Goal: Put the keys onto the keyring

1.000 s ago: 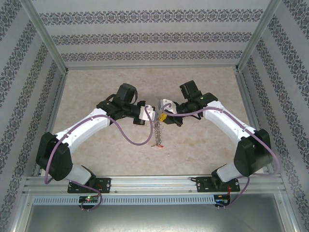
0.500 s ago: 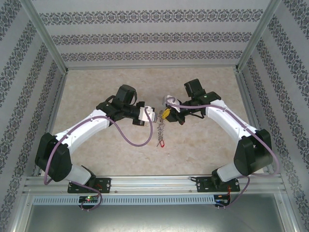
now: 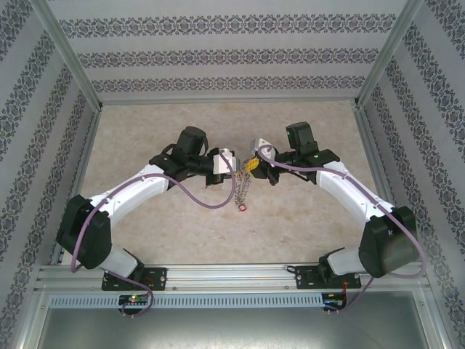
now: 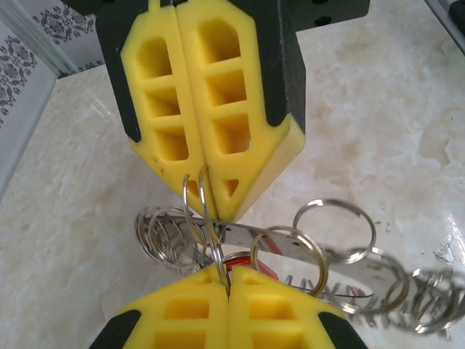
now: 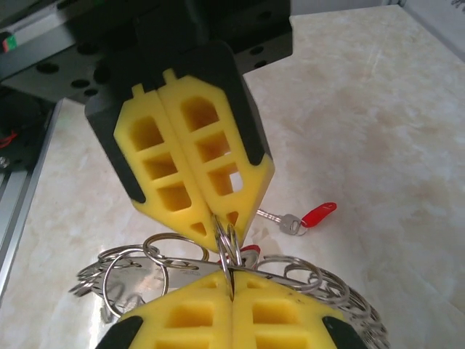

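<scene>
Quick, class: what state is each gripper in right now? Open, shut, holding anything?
Left gripper: closed, pinching a wire ring of the keyring.
Right gripper: closed, also pinching a ring of the keyring.

1. From above, the keyring (image 3: 243, 190) is showing too small to tell its single loops apart.
2. In the left wrist view, its right end is blurring and running past the picture's edge.
3. There, a key (image 4: 251, 263) is hiding mostly behind the lower yellow pads (image 4: 189, 313).
</scene>
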